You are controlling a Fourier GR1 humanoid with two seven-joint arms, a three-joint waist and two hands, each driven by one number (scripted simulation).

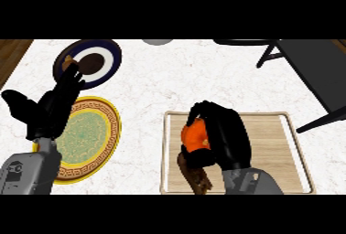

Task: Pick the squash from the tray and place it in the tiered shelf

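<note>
An orange squash (194,136) with a brown stem end (196,176) lies on the wooden tray (283,151) at the lower right of the head view. My right hand (226,137) is over the tray with its fingers curled round the squash, hiding much of it. The dark tiered shelf (317,73) stands at the upper right, beyond the tray. At the left, my left hand (51,107) is held open with fingers up, above the plates and apart from the squash.
A yellow patterned plate (94,137) lies at the left, partly under my left forearm. A dark blue and white plate (101,59) sits behind it. A grey round object (157,41) shows at the top edge. White marble counter (202,77) lies between plates, tray and shelf.
</note>
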